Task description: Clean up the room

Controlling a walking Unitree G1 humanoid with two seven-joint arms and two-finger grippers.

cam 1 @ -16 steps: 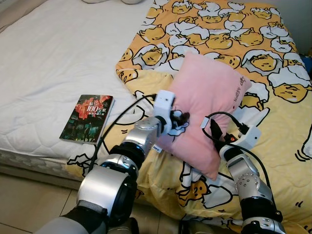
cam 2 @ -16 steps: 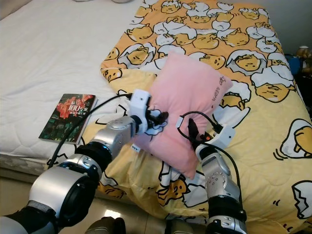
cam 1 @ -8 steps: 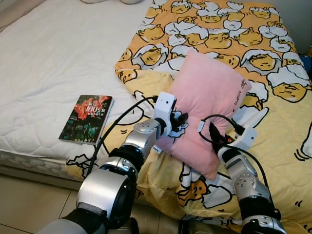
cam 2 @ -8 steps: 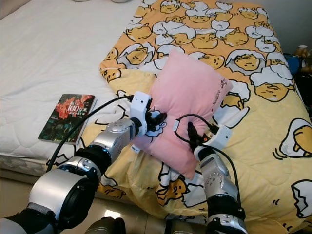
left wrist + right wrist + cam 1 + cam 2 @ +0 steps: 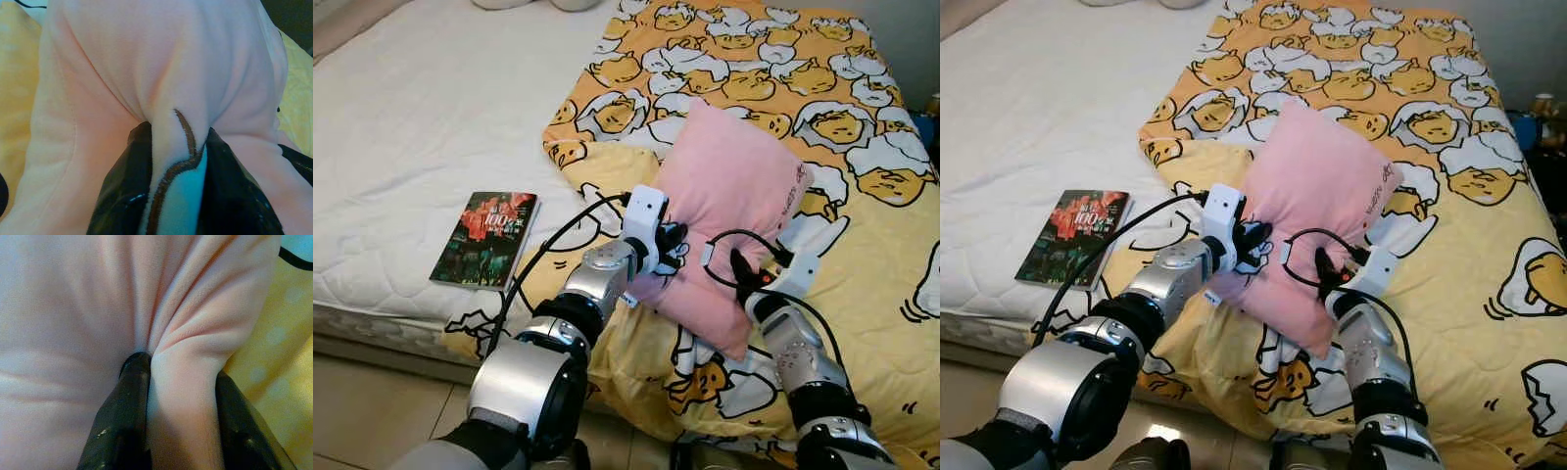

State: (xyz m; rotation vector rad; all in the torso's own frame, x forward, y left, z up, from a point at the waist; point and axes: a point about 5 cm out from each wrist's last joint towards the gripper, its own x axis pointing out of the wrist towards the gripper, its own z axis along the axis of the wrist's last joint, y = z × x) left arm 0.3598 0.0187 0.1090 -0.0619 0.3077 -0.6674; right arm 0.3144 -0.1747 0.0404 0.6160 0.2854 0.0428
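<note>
The left hand [image 5: 672, 242] is pinched shut on a fold at the pink pillow's [image 5: 729, 196] near left edge, and the right hand [image 5: 742, 271] grips another bunched fold at its lower right corner, and the pillow lies between them, on the yellow patterned blanket [image 5: 862, 255] on the bed [image 5: 421, 127]. Out past the left hand, a book [image 5: 486, 238] lies flat on the white mattress near the bed's edge. Both grips hold only thin plush, I'd say; a quick swing could pull a fold free and drop that side, or drag the blanket along.
</note>
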